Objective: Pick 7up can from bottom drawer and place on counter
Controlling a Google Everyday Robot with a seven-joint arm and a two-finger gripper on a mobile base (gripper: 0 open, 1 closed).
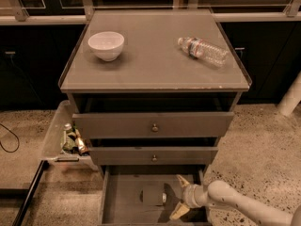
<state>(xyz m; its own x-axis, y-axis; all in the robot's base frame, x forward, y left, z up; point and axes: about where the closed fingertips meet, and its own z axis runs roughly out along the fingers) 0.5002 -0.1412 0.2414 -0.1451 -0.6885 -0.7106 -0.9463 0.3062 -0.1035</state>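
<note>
The 7up can [152, 195] lies on its side in the open bottom drawer [123, 208], near the middle; it looks dark and dim, with a pale end facing right. My gripper [175, 197] is in the drawer just right of the can, its two pale fingers spread wide and pointing left at the can, not touching it. The arm comes in from the lower right. The counter [155, 65] is the cabinet's flat grey top.
A white bowl [106, 45] stands at the counter's left and a clear plastic water bottle [203, 51] lies at its right. The two knobbed drawers [154, 126] overhang the bottom drawer's back. A bin with bottles [70, 140] hangs on the cabinet's left.
</note>
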